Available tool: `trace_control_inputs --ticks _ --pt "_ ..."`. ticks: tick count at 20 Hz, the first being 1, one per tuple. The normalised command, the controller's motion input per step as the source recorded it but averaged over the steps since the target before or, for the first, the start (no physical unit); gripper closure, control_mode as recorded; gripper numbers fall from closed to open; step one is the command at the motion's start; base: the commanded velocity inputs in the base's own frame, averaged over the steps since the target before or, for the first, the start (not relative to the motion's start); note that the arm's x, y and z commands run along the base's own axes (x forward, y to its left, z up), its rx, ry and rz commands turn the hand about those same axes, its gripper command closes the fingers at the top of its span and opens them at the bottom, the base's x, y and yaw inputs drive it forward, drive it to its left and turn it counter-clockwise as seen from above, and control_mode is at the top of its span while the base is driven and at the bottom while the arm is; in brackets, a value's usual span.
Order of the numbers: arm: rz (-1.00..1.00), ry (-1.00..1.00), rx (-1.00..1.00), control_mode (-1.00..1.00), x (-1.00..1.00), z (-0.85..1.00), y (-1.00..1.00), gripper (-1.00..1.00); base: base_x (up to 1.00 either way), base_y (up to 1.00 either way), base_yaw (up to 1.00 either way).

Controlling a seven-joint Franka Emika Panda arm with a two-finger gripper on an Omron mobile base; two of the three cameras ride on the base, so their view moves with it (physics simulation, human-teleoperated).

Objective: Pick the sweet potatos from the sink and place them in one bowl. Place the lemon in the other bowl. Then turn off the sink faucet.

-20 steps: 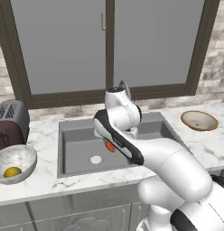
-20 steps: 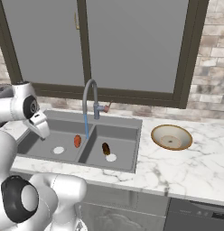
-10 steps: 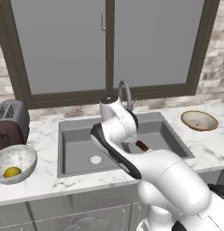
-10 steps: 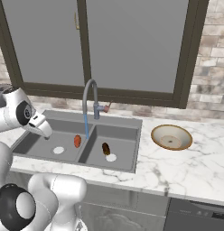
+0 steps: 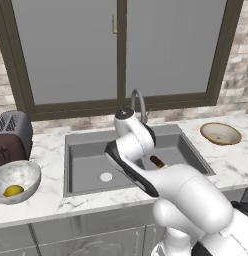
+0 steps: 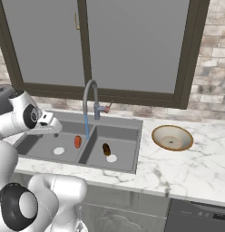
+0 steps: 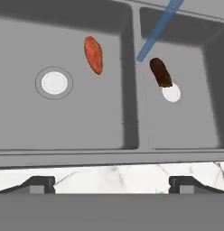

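Hovering open gripper (image 7: 112,182) above sink's (image 7: 86,131) front rim.

No readable text, label, brand, number or sign anywhere: not on sink, bowls, faucet or toaster.
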Motion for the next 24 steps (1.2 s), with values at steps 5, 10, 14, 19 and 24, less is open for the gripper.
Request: trace_control_inputs --ticks 5,10,14,19,24 --pt "0.19 -0.09 0.0 -1.0 0.3 -0.27 -0.19 -1.0 0.0 0.0 0.0" --pt "0.15 -0.12 0.0 -1.0 0.3 -0.34 -0.23 -1.0 0.0 0.0 0.0" --pt "0.11 -0.03 0.0 -1.0 0.42 -0.31 -0.05 -1.0 0.0 0.0 0.0" --pt "0.07 0.0 0.0 -1.0 0.48 -0.23 0.0 -1.0 0.0 0.0 0.0" --pt "0.03 0.0 0.0 -1.0 0.48 -0.15 0.0 -1.0 0.0 0.0 0.0"
